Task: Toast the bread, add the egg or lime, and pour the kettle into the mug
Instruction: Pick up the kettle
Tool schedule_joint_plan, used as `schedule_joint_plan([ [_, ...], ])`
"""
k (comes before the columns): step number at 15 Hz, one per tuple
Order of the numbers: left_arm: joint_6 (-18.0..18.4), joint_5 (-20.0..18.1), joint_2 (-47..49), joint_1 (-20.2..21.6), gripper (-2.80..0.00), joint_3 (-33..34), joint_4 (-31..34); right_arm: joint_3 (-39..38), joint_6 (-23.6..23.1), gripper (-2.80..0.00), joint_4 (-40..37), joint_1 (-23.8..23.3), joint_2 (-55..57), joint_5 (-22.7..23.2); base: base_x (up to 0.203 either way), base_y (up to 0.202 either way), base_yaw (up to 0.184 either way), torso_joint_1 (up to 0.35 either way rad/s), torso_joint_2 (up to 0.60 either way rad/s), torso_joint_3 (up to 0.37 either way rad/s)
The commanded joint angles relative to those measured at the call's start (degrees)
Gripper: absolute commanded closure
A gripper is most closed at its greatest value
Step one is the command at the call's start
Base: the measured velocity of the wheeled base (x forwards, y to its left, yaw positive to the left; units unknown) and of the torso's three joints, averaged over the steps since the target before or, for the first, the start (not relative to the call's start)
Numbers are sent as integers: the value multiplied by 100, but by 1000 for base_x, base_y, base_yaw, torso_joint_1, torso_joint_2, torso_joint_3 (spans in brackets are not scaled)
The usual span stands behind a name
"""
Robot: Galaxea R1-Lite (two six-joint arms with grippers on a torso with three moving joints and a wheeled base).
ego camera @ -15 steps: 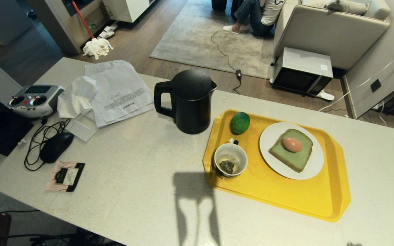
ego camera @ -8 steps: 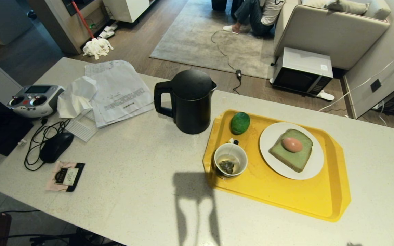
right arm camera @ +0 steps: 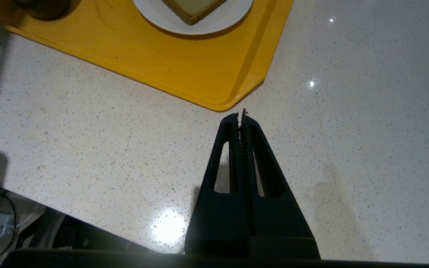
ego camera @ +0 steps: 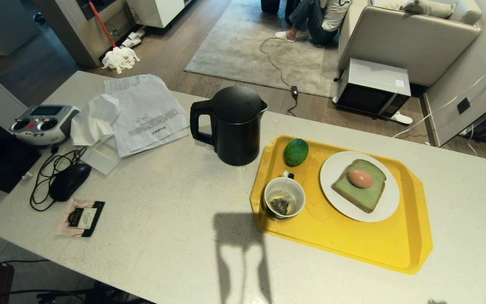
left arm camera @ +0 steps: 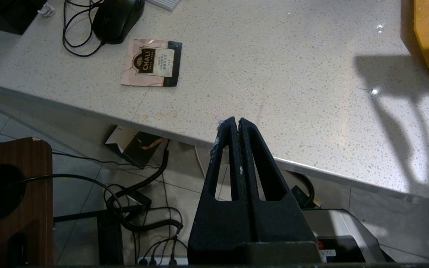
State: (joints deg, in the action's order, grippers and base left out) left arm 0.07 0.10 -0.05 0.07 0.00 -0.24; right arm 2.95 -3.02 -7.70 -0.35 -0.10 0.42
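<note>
On the yellow tray [ego camera: 344, 240] a white plate [ego camera: 338, 198] carries the pale green bread [ego camera: 367, 196], and the reddish-brown egg [ego camera: 360, 178] lies on top of it. The dark green lime [ego camera: 296, 152] rests at the tray's far left corner. In the near left corner stands the mug [ego camera: 284, 203], holding liquid and a tea bag. The black kettle [ego camera: 232, 126] stands on the counter just left of the tray, handle to the left. Neither arm shows in the head view. My left gripper [left arm camera: 235, 122] is shut and empty at the counter's near edge. My right gripper [right arm camera: 241, 116] is shut and empty just off the tray's [right arm camera: 184, 70] near corner.
Papers [ego camera: 148, 112], a crumpled tissue [ego camera: 93, 120], a remote controller [ego camera: 42, 124], a black mouse [ego camera: 69, 181] with its cable and a tea packet [ego camera: 81, 217] lie on the counter's left part. A person sits on the rug beyond, near a microwave [ego camera: 371, 88] on the floor.
</note>
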Motion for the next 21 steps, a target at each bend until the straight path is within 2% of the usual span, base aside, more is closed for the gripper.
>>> schedule_joint_plan([
  [1,2,-1,-4,1,0,0,-2,-3,-5,0,-4,0,10,2,0,0,0,0,0,0],
  [21,2,-1,-4,1,0,0,-2,4,-5,0,-4,0,10,2,0,0,0,0,0,0],
])
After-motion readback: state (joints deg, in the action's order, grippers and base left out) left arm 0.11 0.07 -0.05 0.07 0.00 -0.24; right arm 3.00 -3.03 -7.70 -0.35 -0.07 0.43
